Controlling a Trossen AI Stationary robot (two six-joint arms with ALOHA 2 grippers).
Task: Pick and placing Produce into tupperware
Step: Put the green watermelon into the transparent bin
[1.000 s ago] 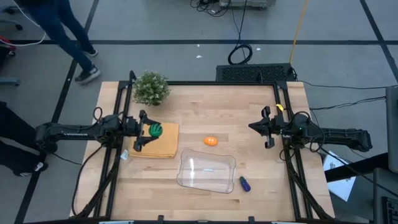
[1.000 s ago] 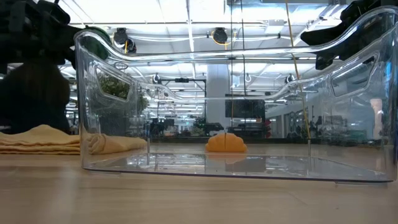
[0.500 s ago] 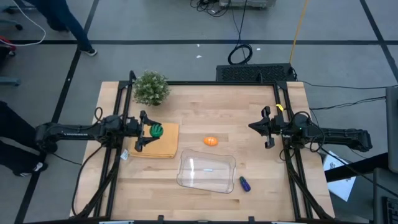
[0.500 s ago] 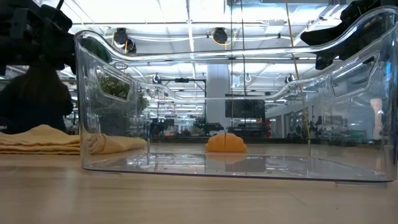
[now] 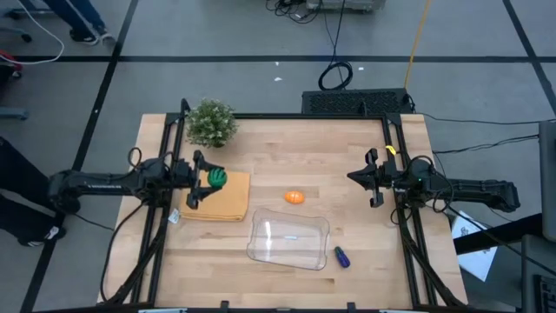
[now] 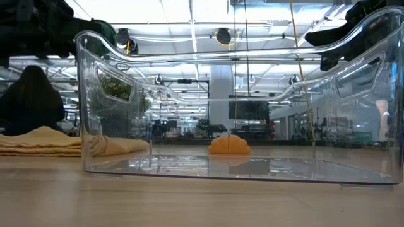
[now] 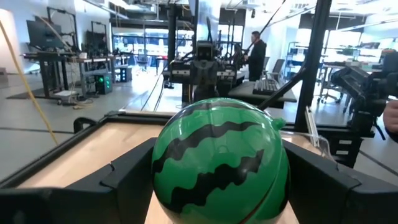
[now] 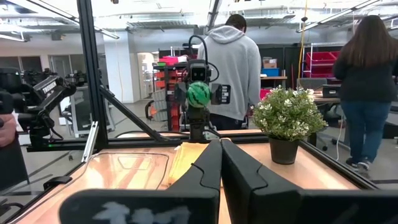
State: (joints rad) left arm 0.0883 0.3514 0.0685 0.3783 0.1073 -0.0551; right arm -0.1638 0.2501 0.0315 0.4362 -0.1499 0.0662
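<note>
Left fingers [image 7: 130,171] around green striped ball [image 7: 221,158], stripes crosswise.

Around one clear tupperware [image 5: 288,240] there were three produce pieces: one green striped ball [image 5: 215,178], one orange oval [image 5: 294,197], one blue-purple piece [image 5: 342,257]. One potted plant [image 5: 211,123], one tan folded cloth [image 5: 221,201], two grippers [image 5: 196,180] [image 5: 370,179].
</note>
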